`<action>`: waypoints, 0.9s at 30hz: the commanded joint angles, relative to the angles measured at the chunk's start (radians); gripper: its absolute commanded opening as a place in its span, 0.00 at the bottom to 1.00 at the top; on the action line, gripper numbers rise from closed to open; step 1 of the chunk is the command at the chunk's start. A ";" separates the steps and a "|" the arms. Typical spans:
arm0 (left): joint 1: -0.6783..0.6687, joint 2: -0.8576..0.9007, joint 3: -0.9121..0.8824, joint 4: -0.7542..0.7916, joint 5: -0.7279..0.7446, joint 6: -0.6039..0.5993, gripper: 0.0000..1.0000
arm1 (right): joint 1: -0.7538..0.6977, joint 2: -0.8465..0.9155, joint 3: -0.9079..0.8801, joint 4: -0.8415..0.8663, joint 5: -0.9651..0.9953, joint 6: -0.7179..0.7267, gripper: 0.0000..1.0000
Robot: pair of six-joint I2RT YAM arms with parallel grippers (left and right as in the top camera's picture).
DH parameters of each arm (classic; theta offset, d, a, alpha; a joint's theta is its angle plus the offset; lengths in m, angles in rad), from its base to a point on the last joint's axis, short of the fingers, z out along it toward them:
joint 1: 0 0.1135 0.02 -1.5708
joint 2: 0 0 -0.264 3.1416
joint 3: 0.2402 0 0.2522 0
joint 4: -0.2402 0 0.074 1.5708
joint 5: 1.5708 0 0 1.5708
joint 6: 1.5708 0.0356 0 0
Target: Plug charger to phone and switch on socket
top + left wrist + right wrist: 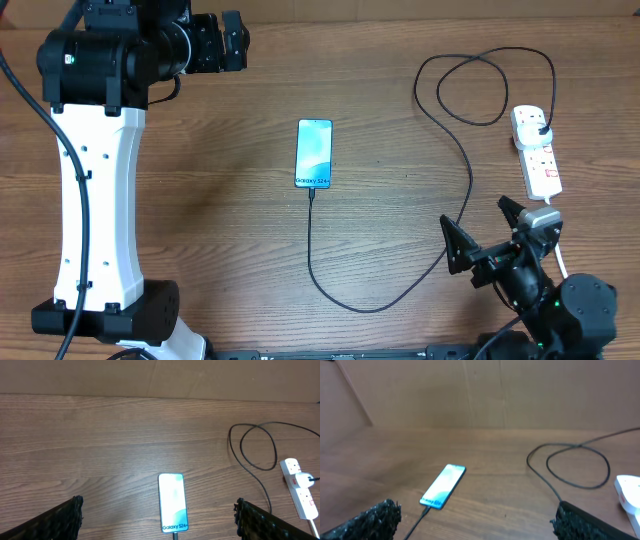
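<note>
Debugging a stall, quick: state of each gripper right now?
Left gripper: open, holding nothing.
Right gripper: open, holding nothing.

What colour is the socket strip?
The socket is white with red marks; overhead view shows it best.

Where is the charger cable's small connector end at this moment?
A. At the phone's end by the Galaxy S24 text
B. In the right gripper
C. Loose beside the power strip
A: the charger runs straight into the phone at that end, while the right gripper stands open and empty.
</note>
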 commanded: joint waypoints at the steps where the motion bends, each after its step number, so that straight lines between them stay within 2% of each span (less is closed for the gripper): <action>1: -0.007 -0.002 0.001 0.001 -0.003 0.019 1.00 | 0.004 -0.062 -0.082 0.087 0.009 -0.028 1.00; 5: -0.007 -0.002 0.001 0.001 -0.002 0.019 1.00 | 0.004 -0.133 -0.171 0.188 0.009 -0.029 1.00; 14: -0.007 -0.002 0.000 0.001 -0.003 0.019 1.00 | 0.004 -0.226 -0.286 0.285 0.040 -0.033 1.00; 27: -0.007 -0.002 0.001 0.001 -0.003 0.019 1.00 | 0.004 -0.230 -0.486 0.599 0.051 -0.032 1.00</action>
